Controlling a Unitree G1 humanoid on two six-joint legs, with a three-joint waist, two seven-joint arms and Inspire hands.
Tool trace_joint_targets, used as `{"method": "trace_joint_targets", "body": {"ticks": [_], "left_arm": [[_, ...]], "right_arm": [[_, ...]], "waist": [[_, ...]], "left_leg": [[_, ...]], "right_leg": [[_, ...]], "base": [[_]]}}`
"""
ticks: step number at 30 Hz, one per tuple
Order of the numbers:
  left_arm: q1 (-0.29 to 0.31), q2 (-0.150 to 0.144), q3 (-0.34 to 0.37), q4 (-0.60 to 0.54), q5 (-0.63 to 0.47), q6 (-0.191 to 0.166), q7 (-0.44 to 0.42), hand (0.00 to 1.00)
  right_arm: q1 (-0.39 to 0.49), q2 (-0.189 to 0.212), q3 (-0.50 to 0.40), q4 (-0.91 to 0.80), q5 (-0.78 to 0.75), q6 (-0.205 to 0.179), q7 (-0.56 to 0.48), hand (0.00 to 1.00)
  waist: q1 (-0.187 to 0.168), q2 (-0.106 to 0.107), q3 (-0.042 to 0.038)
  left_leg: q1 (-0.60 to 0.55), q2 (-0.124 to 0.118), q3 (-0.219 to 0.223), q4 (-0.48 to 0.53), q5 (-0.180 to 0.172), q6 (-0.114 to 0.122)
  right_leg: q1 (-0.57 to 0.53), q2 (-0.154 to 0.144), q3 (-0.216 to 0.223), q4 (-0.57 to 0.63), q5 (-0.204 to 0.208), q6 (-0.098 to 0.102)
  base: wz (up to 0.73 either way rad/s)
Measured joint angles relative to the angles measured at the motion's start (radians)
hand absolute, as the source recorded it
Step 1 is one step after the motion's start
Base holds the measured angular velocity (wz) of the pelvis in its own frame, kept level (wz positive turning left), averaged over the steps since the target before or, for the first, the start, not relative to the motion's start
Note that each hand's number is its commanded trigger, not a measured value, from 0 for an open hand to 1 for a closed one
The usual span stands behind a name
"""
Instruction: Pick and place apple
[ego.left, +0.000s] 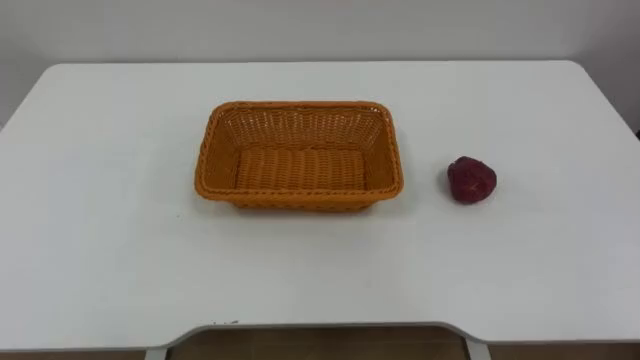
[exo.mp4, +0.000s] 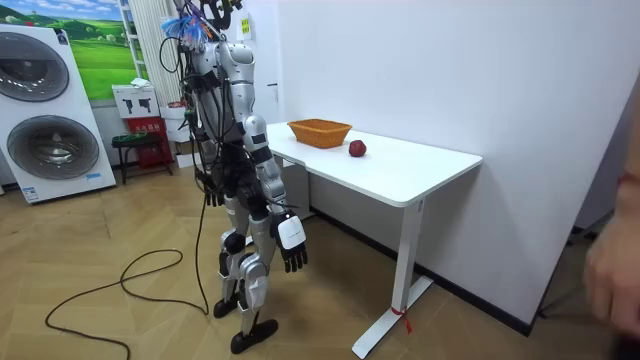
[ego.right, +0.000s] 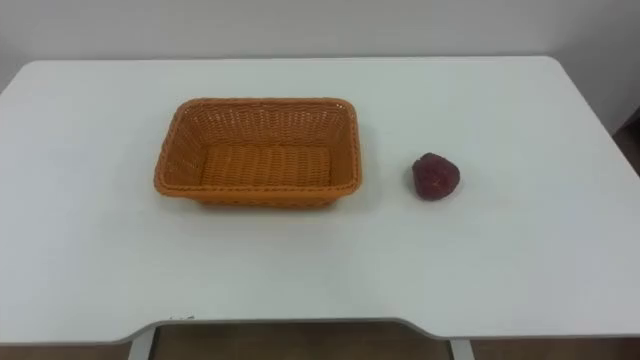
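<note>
Left eye view, dark red apple (ego.left: 471, 181) on white desk (ego.left: 100, 220) right of orange woven basket (ego.left: 298, 192), right hand (exo.mp4: 292, 247) hanging, fingers relaxed

The white table (ego.left: 100, 220) has a smooth top with rounded corners, and its near edge curves inward in the middle; two things lie on it, both away from the edges; an orange woven basket (ego.left: 300, 198), rectangular, stands upright a little left of the centre, its woven bottom in plain sight; a dark red apple (ego.left: 471, 180) lies directly on the top to the right of the basket, near it but not touching; in the room view the table stands on white legs.
</note>
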Motion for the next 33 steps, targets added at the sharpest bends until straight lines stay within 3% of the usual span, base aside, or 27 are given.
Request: {"method": "trace_joint_targets", "body": {"ticks": [6, 10, 15, 17, 20, 25, 29, 33], "left_arm": [[0.0, 0.0, -0.001, 0.0, 0.0, 0.001, 0.002, 0.0], [0.0, -0.001, -0.007, 0.0, 0.001, 0.001, 0.019, 0.0], [0.005, -0.001, 0.017, 0.0, 0.0, -0.019, 0.052, 0.0], [0.009, -0.001, 0.047, -0.001, -0.001, -0.037, 0.063, 0.0], [0.012, 0.006, 0.079, -0.002, -0.012, -0.069, 0.072, 0.0], [0.016, 0.01, 0.092, -0.012, -0.029, -0.105, 0.098, 0.0], [0.025, 0.01, 0.09, -0.01, -0.026, -0.115, 0.118, 0.0], [0.032, 0.009, 0.082, -0.011, -0.028, -0.116, 0.13, 0.0]], "right_arm": [[-0.001, 0.0, 0.0, 0.0, 0.023, 0.001, -0.006, 0.0], [-0.001, 0.004, -0.012, -0.006, 0.269, -0.001, -0.043, 0.0], [0.0, 0.009, -0.166, -0.064, 0.546, -0.014, -0.127, 0.0], [0.001, 0.007, -0.243, -0.163, 0.725, -0.035, -0.186, 0.0], [-0.003, 0.006, -0.334, -0.311, 0.837, -0.057, -0.271, 0.0], [0.004, 0.005, -0.368, -0.666, 0.819, -0.121, -0.464, 0.0], [0.01, 0.006, -0.36, -0.802, 0.65, -0.122, -0.643, 0.0], [0.051, 0.011, -0.354, -0.981, 0.512, -0.122, -0.735, 0.0]], "waist": [[0.002, 0.001, 0.0], [0.002, 0.002, 0.0001], [-0.013, 0.008, -0.0016], [-0.032, 0.015, 0.0018], [-0.057, 0.018, 0.0013], [-0.065, 0.013, -0.0006], [-0.056, 0.006, -0.0016], [-0.055, 0.008, -0.0026]], "left_leg": [[0.0, 0.0, -0.001, 0.0, 0.0, 0.0], [-0.002, 0.001, -0.002, 0.001, 0.0, 0.0], [-0.001, 0.0, -0.001, 0.011, 0.0, 0.001], [-0.001, -0.001, -0.001, 0.011, -0.001, 0.001], [-0.002, -0.001, 0.002, 0.011, -0.001, 0.002], [-0.023, -0.002, 0.012, 0.012, 0.001, 0.005], [-0.027, -0.003, 0.02, 0.005, 0.003, 0.007], [-0.024, -0.003, 0.031, -0.003, 0.004, 0.008]], "right_leg": [[0.0, 0.0, -0.001, 0.002, 0.0, 0.0], [0.004, 0.002, -0.002, 0.003, 0.0, 0.0], [0.01, 0.0, -0.003, 0.007, 0.001, -0.001], [0.008, 0.0, -0.001, 0.008, 0.001, 0.0], [0.003, -0.001, 0.0, 0.006, 0.0, 0.001], [-0.035, -0.002, 0.01, 0.024, -0.003, 0.002], [-0.051, -0.002, 0.016, 0.04, -0.004, 0.003], [-0.057, -0.003, 0.029, 0.041, -0.003, 0.004]], "base": [[0.0], [0.0], [0.0], [0.0], [0.0], [-0.07], [-0.1], [-0.13]]}}
